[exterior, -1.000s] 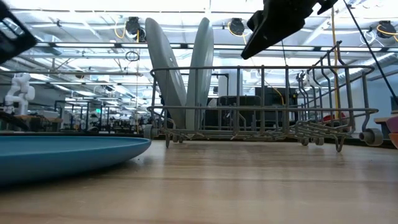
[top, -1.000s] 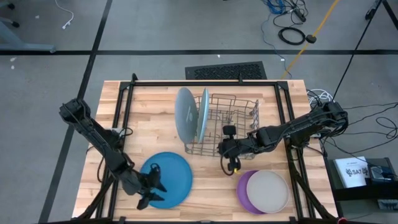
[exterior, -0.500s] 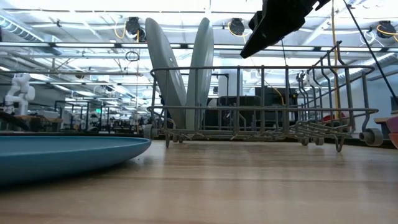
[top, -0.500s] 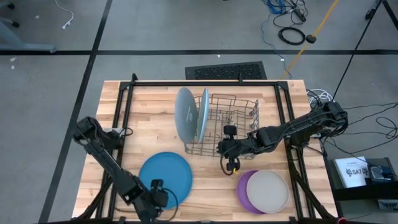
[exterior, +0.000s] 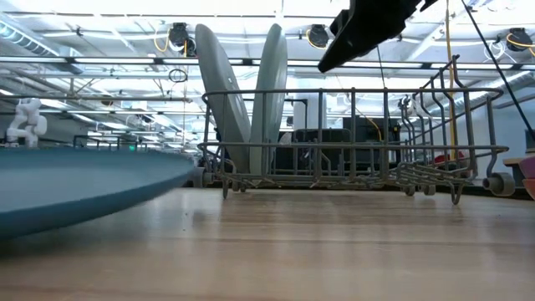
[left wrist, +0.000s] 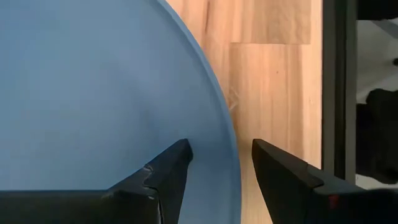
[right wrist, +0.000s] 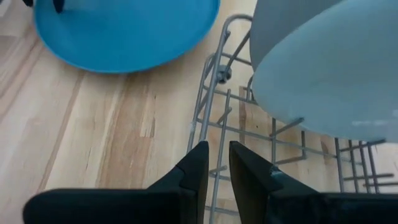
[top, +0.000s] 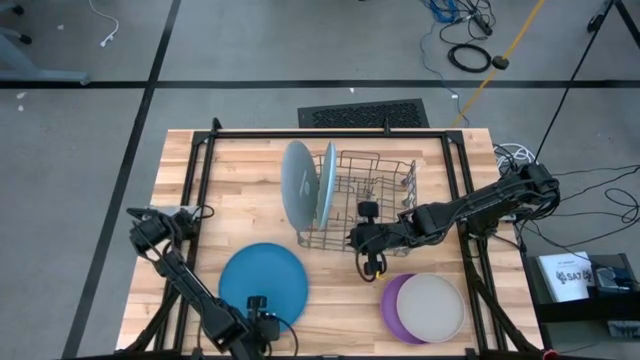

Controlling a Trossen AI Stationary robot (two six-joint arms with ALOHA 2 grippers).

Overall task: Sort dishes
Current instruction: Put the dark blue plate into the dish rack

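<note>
A darker blue plate (top: 262, 275) lies at the table's near left. It also shows in the low view (exterior: 84, 180), tipped, with its top face in sight. My left gripper (top: 258, 304) is at the plate's near rim and points down. A grey plate (top: 297, 185) and a light blue plate (top: 326, 188) stand on edge in the wire rack (top: 385, 180). A beige-grey plate (top: 432, 305) lies on a purple plate (top: 390, 305) at the near right. My right gripper (top: 372, 262) hovers, slightly open and empty, over the rack's near side. No orange-red plate is in view. My left gripper (left wrist: 221, 152) stands astride the blue plate's near rim (left wrist: 231, 134), one finger (left wrist: 168, 168) over the plate's top face and the other (left wrist: 280, 168) outside the rim. It comes from above, pointing down. The plate's far side is raised off the table, and its near side is low.
The black frame rails (top: 195, 190) run along the table's left and right sides. Bare wood lies between the blue plate and the purple one. The near table edge is close behind my left gripper. Cables lie beyond the right edge.
My left gripper has gone from above the blue plate's left part toward the table's near edge and now stands at the plate's near rim. The plate has slid slightly toward the left, and its far side has tipped up.
</note>
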